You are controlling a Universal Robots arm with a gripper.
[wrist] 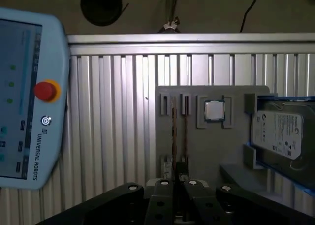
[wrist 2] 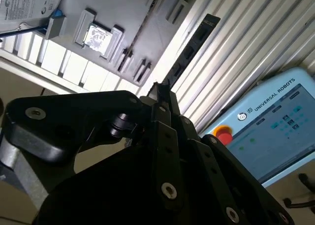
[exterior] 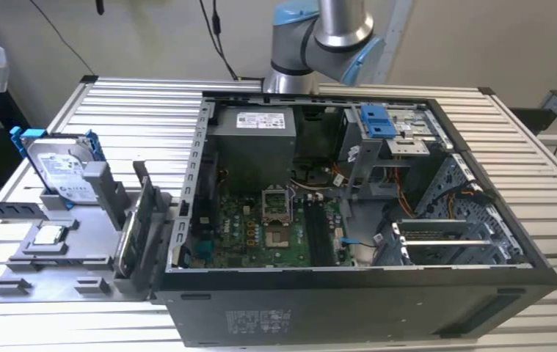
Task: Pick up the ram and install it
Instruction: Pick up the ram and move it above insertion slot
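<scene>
The tool (wrist 2: 160,89) is closed on the ram (wrist 2: 197,40), a dark stick that juts out past the fingertips above the slatted table (wrist 2: 256,43). In the first wrist view, the grey holder (wrist: 216,146) lies below the tool, carrying a square silver chip (wrist: 214,110) and a hard drive (wrist: 278,134). A control pendant (wrist: 29,97) lies well apart from the holder on the same table. In the exterior view, the open computer case (exterior: 357,308) sits just beside the holder on the exterior view's right, its green board (exterior: 258,235) exposed, with the arm (exterior: 327,37) behind it.
</scene>
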